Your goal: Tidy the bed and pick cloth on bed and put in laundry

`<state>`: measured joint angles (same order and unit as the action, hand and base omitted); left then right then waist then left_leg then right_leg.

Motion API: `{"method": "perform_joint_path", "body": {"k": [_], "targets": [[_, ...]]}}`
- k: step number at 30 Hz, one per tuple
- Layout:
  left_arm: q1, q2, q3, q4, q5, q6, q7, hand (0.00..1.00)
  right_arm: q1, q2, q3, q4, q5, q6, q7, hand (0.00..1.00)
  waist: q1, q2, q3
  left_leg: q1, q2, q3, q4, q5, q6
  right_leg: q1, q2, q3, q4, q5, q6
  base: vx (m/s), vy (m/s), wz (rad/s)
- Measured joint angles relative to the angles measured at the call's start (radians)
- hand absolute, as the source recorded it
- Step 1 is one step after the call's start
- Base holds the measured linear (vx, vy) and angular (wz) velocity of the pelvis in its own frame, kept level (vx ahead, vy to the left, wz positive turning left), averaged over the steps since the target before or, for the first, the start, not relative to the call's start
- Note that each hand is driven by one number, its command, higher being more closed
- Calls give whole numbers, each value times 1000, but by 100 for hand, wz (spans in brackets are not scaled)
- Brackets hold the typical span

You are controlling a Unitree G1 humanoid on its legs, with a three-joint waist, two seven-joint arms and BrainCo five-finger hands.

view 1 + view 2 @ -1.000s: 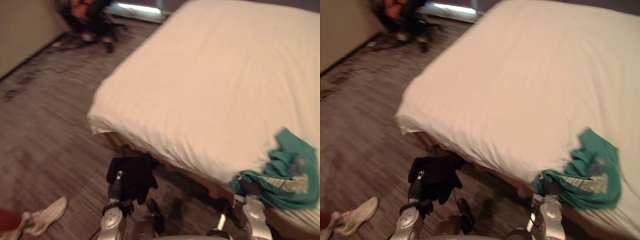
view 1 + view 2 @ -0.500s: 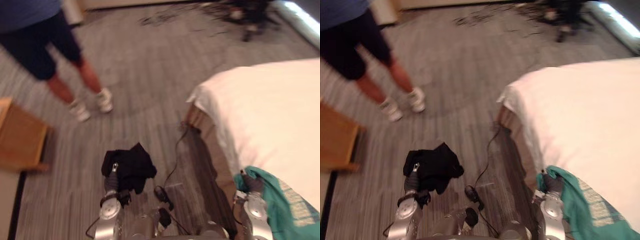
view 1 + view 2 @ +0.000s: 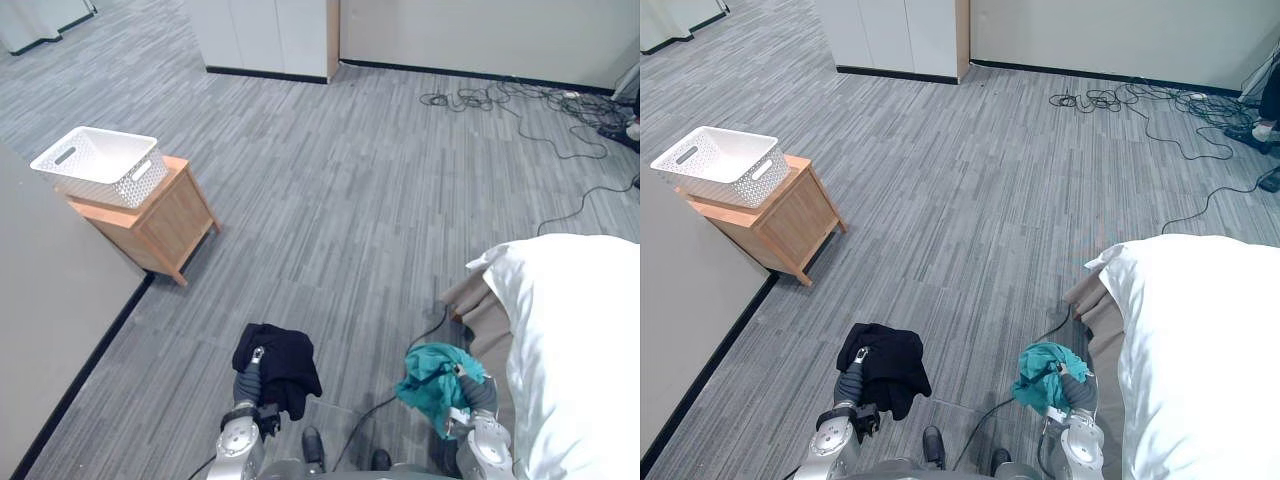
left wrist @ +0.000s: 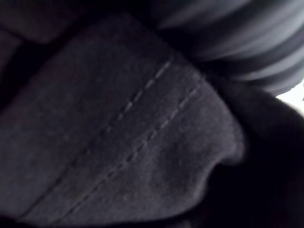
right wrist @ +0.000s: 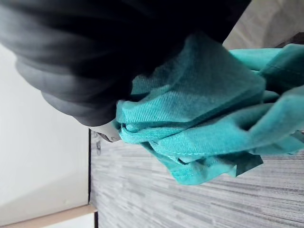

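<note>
Left eye view: left robot hand [image 3: 248, 383] grips black cloth [image 3: 285, 362], right robot hand [image 3: 475, 393] teal cloth [image 3: 428, 378].

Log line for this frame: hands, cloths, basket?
left hand: black cloth | right hand: teal cloth | white basket: on wooden stand | bed: at right

Grey striped carpet floor [image 3: 330, 180]. A small wooden table [image 3: 165, 225] stands at the floor's left edge, against a grey wall [image 3: 60, 330] with a black baseboard [image 3: 95, 360]. White cabinet doors [image 3: 265, 35] line the far edge. Tangled black cables [image 3: 500, 100] lie near the far right corner.
</note>
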<state>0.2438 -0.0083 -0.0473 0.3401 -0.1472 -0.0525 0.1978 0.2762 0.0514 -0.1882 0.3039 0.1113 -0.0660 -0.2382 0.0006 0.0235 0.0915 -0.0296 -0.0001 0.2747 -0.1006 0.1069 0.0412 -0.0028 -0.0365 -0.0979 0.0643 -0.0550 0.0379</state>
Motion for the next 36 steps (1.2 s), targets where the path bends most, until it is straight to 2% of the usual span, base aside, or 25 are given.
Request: {"method": "perform_joint_path", "body": {"k": [6,7,8,10,11,13,14,16,19,20,21,22,23,24,25,26,27,28,29,31,32,33,34,35,36], "targets": [[-1,1,5,93,3,5,0,100,2,-1,1,115,-26,21,1,100,-14,-1,-1,34,1,3,7,-10,-10,35,2,10,5,-9,-7,27,-8,-5],[-7,2,7,107,3,6,0,100,8,-2,2,115,-37,30,1,100,-15,-3,1,14,5,-1,58,-39,-11,38,0,4,11,-16,-7,13,-19,13],[-11,2,9,109,2,7,0,100,15,-6,8,114,-44,33,1,100,-14,-6,15,-9,16,-3,137,-86,-30,50,6,-3,21,-38,-11,5,-63,24],[-24,1,11,127,2,7,0,100,33,-32,37,96,-60,34,0,100,-11,-3,65,-65,45,-24,355,-181,-112,115,5,-9,23,-71,-33,-46,-40,45],[-27,-1,11,134,2,10,0,100,30,-51,41,96,-75,37,-2,100,-9,-2,77,-126,62,-26,489,-180,-127,119,6,-13,31,-78,-44,-83,-1,45],[-28,-2,12,132,2,11,1,100,23,-78,40,73,-83,38,-1,100,-1,-1,83,-190,71,-33,599,-165,-154,109,-8,-12,31,-81,-49,0,19,12],[-29,-2,16,129,2,12,2,100,13,-90,38,43,-83,38,-1,100,16,20,93,-243,89,-39,694,-212,-127,107,-10,-8,26,-81,-49,71,57,-9],[-28,0,20,129,2,13,5,100,-5,-100,31,41,-83,40,-1,100,14,24,102,-256,88,-42,664,-247,-116,109,-25,1,17,-84,-45,141,119,-9],[-28,-5,20,118,3,14,0,100,-14,-102,29,42,-83,46,1,100,17,25,101,-249,81,-72,405,-234,-122,108,-70,7,7,-117,10,225,206,-8],[-28,-6,20,118,3,15,-2,100,-15,-102,28,47,-85,47,2,100,17,25,99,-237,83,-71,372,-197,-124,106,-76,15,8,-129,27,286,278,-16],[-26,-6,19,114,4,21,-2,100,-14,-102,26,50,-88,53,6,100,20,13,98,-237,57,-63,395,-184,-109,106,-108,21,27,-151,46,361,283,-15],[-11,-6,19,103,4,23,-2,100,-7,-93,28,63,-97,53,14,100,20,-17,88,-236,15,-53,419,-224,-51,98,-149,23,91,-196,81,392,267,-8],[-8,-6,19,101,4,25,-3,100,-4,-90,31,75,-107,53,23,100,16,-32,86,-233,-4,-47,430,-247,-27,66,-171,30,184,-222,105,448,238,-1],[-11,-5,19,102,4,34,-3,100,-8,-85,30,86,-120,55,27,100,15,-43,90,-219,-22,-42,441,-281,-6,-34,-198,52,415,-236,123,453,209,8],[-12,3,15,97,4,37,-5,100,-15,-72,31,91,-124,61,30,100,12,-57,105,-157,-43,-42,428,-303,9,-126,-211,93,681,-192,174,572,217,6],[-9,7,9,97,4,42,-5,100,-13,-60,31,92,-124,73,36,100,11,-66,117,-97,-54,-50,415,-321,26,-157,-206,106,834,-180,180,600,162,13],[-1,21,7,96,4,46,-3,100,-5,-55,41,92,-124,76,45,100,7,-58,128,-8,-53,-73,398,-344,45,-190,-188,86,998,-194,154,523,97,20],[2,26,7,92,4,46,-2,100,-3,-55,47,91,-124,76,46,100,-2,-55,128,25,-53,-85,381,-349,49,-205,-181,67,1035,-202,139,545,46,55],[-2,34,7,76,3,46,1,100,-4,-54,50,78,-124,76,45,100,-22,-48,132,90,-52,-119,331,-352,54,-251,-170,19,1063,-227,94,459,6,65],[-30,32,6,39,3,44,3,100,-13,-55,47,16,-123,74,40,100,-46,-26,145,174,-27,-175,255,-352,53,-372,-153,-54,953,-260,39,578,-49,84],[-42,32,6,38,3,44,3,100,-17,-55,47,2,-123,73,37,100,-49,-8,154,188,-15,-191,242,-352,53,-398,-146,-67,895,-260,37,698,-122,79],[-69,27,4,38,3,45,4,100,-27,-56,45,-21,-122,72,33,100,-57,2,162,214,14,-208,227,-355,47,-433,-129,-82,746,-247,33,467,-114,72],[-88,27,3,37,3,43,6,100,-38,-55,45,-34,-122,72,22,100,-66,21,168,230,45,-218,225,-365,29,-448,-108,-81,529,-187,28,864,-259,89],[-101,31,3,36,3,41,6,100,-37,-49,45,-58,-122,71,18,100,-67,18,166,265,62,-217,219,-378,-8,-454,-99,-60,275,-76,34,664,-243,79],[-102,33,4,36,4,40,8,100,-30,-45,46,-72,-122,71,17,100,-68,8,161,293,66,-217,216,-393,-47,-450,-104,-36,160,-16,36,883,-349,63]]}}
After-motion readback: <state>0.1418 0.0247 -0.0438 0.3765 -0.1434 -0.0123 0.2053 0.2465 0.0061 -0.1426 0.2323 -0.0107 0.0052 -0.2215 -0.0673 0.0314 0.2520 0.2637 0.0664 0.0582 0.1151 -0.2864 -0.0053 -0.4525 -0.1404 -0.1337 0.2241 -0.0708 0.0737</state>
